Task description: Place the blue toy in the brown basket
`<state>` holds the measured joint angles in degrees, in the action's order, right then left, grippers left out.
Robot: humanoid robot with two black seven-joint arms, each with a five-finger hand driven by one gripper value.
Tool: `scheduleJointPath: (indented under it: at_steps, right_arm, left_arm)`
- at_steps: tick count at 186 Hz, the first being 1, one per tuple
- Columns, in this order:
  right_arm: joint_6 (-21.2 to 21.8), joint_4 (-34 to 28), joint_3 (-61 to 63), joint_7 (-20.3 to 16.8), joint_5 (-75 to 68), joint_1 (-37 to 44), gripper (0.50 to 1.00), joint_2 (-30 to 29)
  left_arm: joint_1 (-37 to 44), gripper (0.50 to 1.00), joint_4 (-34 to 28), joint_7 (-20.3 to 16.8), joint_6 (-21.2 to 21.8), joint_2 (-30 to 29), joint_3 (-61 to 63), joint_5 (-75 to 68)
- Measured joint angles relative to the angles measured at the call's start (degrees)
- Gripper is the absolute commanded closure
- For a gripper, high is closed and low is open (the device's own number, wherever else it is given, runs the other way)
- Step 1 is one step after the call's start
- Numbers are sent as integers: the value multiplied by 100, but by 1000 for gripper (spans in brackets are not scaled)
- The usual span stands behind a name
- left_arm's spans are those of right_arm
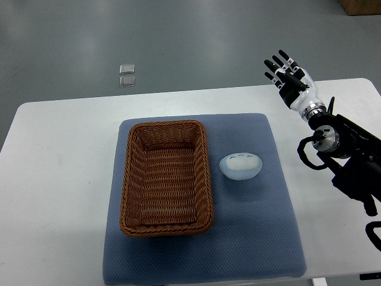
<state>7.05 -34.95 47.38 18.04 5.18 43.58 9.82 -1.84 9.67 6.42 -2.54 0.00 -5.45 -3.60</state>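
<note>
A pale blue, egg-shaped toy lies on the blue mat, just right of the brown wicker basket. The basket is rectangular and holds nothing. My right hand is raised beyond the table's far edge, well up and to the right of the toy, with its black fingers spread and nothing in them. Its arm comes in from the right edge. The left arm does not show.
The mat lies on a white table. Two small clear square objects sit on the grey floor past the table's far edge. A brown box corner shows at the top right.
</note>
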Motion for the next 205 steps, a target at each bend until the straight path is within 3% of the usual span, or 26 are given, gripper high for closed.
scheduleJointPath:
  at_steps: [55, 81, 114, 152, 205]
  right_arm:
    - [-262, -440, -123, -43, 330, 105, 597, 344]
    - [-235, -574, -309, -54, 1379, 211, 597, 655]
    - [-75, -1293, -856, -63, 2877, 309, 597, 1294]
    - [441, -1892, -2086, -64, 3685, 868, 597, 2166]
    - [1925, -2261, -2578, -58, 5170, 1564, 597, 2736]
  left_arm:
    - [0, 500, 0, 0, 0, 0, 0, 0]
    - [-1, 500, 0, 0, 0, 0, 0, 0]
    - [-4, 500, 0, 0, 0, 0, 0, 0]
    - [-8, 500, 0, 0, 0, 0, 0, 0]
    - [-9, 500, 0, 0, 0, 0, 0, 0]
